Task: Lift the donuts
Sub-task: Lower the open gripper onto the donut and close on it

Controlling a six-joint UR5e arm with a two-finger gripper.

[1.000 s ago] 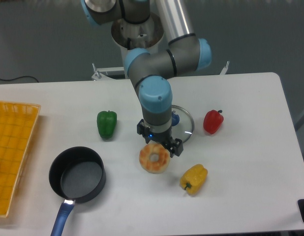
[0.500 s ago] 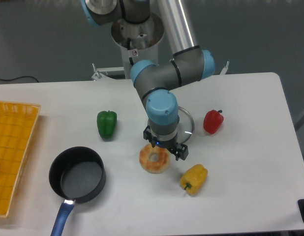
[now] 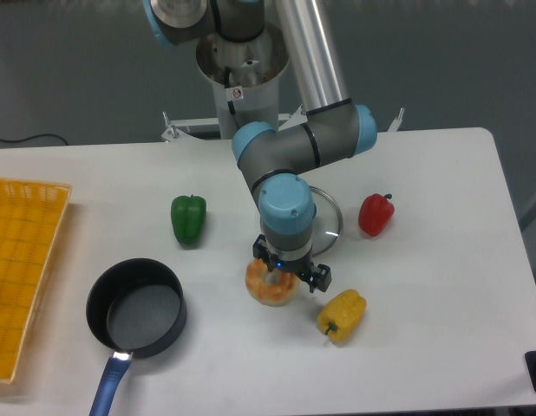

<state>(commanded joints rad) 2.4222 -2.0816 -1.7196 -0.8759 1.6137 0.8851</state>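
One donut [image 3: 269,291] lies on the counter [image 3: 441,303] among three peppers (green [image 3: 188,217], red [image 3: 375,214], yellow [image 3: 342,315]) and one pan [image 3: 136,310], under the end effector [image 3: 289,271], which is open.

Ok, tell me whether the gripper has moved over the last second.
Yes. The gripper has come down and slightly right, away from the green pepper, now over the donut.

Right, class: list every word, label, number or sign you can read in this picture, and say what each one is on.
No text can be read.
Small sticker on the robot arm's base column: red mark, too small and blurred to read.
Donut, peppers, pan and yellow basket: no markings visible.
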